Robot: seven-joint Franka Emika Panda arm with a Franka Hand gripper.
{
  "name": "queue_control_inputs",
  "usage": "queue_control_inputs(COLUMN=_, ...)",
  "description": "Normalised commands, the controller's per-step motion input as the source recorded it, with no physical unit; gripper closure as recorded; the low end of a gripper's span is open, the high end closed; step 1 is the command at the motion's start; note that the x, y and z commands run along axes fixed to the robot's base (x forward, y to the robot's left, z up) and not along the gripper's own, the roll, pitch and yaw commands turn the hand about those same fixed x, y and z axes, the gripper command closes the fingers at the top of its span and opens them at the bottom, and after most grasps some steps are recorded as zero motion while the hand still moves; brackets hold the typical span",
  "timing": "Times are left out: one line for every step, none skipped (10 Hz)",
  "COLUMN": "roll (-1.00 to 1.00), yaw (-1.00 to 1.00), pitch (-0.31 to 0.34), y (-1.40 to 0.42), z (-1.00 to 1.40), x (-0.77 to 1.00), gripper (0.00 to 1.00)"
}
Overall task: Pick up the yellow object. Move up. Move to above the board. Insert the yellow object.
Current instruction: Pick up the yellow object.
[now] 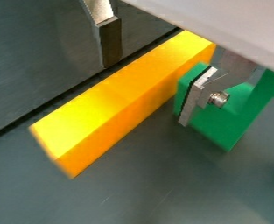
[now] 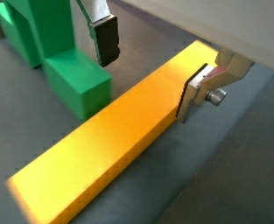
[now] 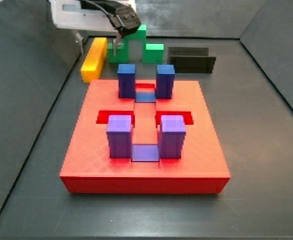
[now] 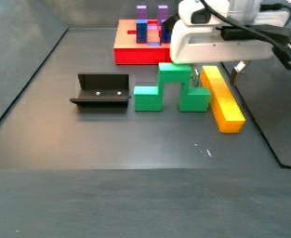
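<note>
Yellow-orange and long, the yellow object (image 2: 109,140) lies flat on the dark floor, and the gripper (image 2: 151,66) is down over its far end. In both wrist views the 2 fingers (image 1: 108,39) stand apart on either long side of the bar, 1 plate (image 2: 198,92) close against its edge; whether the pads press it I cannot tell.

In a side view the bar (image 4: 222,100) lies just beside the green stepped block (image 4: 175,85), with open floor along its outer long edge and past its near end. The fixture (image 4: 100,91) stands close by on the green block's other side.

Red and square, the board (image 3: 142,145) sits apart from the bar (image 3: 95,58) with blue-purple posts (image 3: 120,136) upright on it; a dark flat block (image 3: 193,63) lies just behind its far edge.
</note>
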Motion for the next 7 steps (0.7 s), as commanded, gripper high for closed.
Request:
queue_control_inputs(roll=0.15, yaw=0.00, pitch=0.027, y=-0.04, z=-0.20, x=0.00, gripper=0.00)
queue_control_inputs(roll=0.10, yaw=0.00, pitch=0.033, y=0.04, z=-0.17, x=0.00, gripper=0.00)
queue_control_inputs(roll=0.05, yaw=0.00, pitch=0.030, y=0.11, z=-0.13, x=0.00, gripper=0.00)
queue_control_inputs(roll=0.00, yaw=0.00, pitch=0.033, y=0.15, z=-0.02, x=0.00, gripper=0.00)
queue_control_inputs(roll=-0.01, yaw=0.00, pitch=0.056, y=0.23, z=0.12, x=0.11, gripper=0.00)
queue_control_inputs(roll=0.00, yaw=0.00, pitch=0.129, y=0.15, z=0.48, x=0.25, gripper=0.00)
queue_control_inputs(roll=0.04, yaw=0.00, pitch=0.131, y=0.07, z=0.68, x=0.16, gripper=0.00)
